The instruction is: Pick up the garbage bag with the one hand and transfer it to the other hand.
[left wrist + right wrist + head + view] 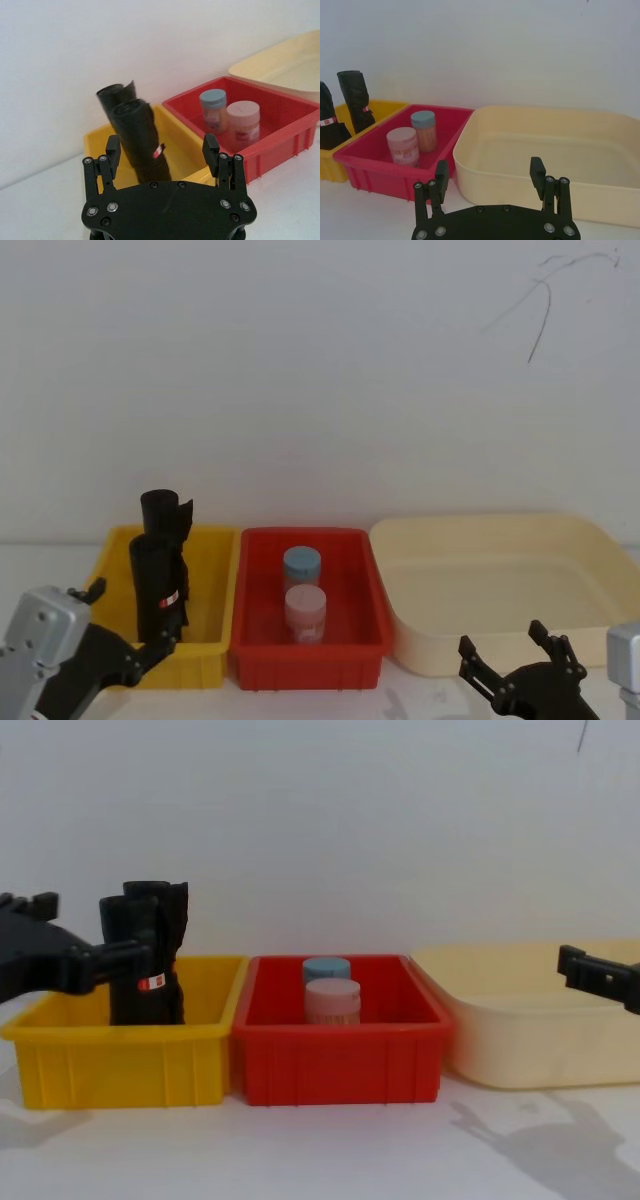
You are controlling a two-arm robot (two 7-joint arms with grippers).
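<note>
The garbage bag (pixel 160 580) is a tall black roll with a small red-and-white label. It stands upright in the yellow bin (pixel 215 575), in front of a second black roll with a ragged top (pixel 166 510). My left gripper (pixel 130 617) is open at the bin's near left corner. In the left wrist view the garbage bag (pixel 137 132) shows between and just beyond the open left gripper (pixel 161 149). From the chest, one finger of the left gripper (pixel 85 930) crosses in front of the garbage bag (pixel 128 970). My right gripper (pixel 503 638) hangs open in front of the cream tub.
A red bin (pixel 305 655) beside the yellow one holds a blue-lidded jar (pixel 301 566) and a pink-lidded jar (pixel 305 612). A wide cream tub (pixel 500 580) stands at the right, seen beyond the right gripper (pixel 489 166). A white wall rises close behind the bins.
</note>
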